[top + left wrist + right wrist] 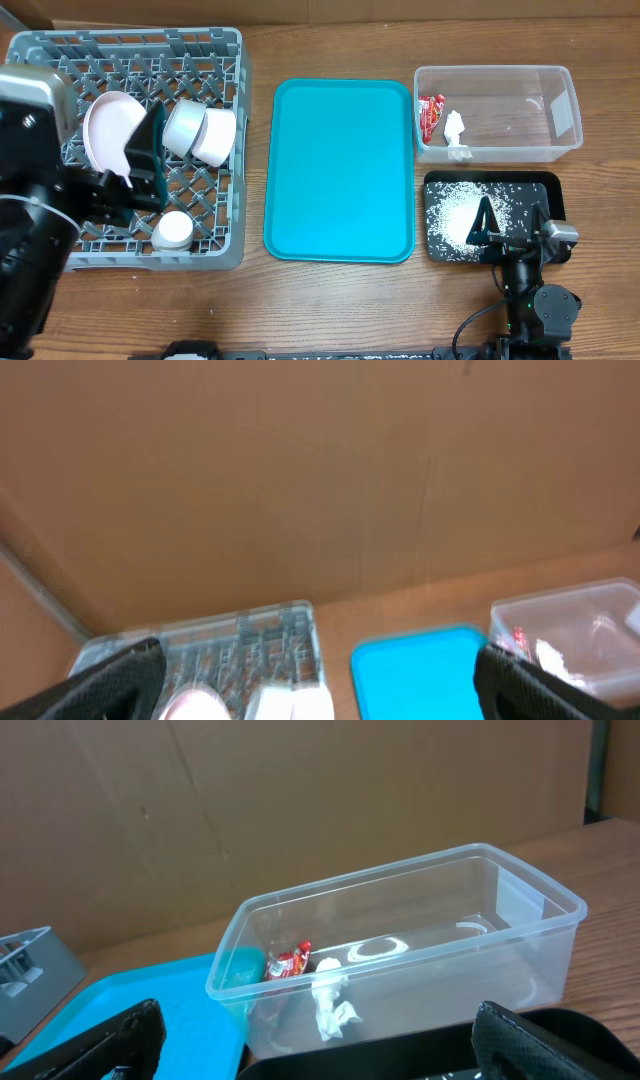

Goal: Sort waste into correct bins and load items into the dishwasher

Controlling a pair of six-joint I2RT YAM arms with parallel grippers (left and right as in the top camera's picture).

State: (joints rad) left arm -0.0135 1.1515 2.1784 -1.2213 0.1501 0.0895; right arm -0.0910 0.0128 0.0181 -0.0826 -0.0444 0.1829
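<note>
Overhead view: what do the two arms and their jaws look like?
Both are black with rounded joints. The left arm and the right arm each carry a silver-grey block near the wrist. A black cable loops beside the right arm's base. The jaws are black, tapered wedges.

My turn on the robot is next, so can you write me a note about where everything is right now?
Left gripper: open, empty, over the dish rack.
Right gripper: open, empty, over the black tray.
Done: plate, two bowls and cup sit in the rack; red wrapper and tissue lie in the clear tub; rice is on the black tray. Teal tray holds nothing.
Left: the chopsticks are not in view; look for them, maybe in the rack.
</note>
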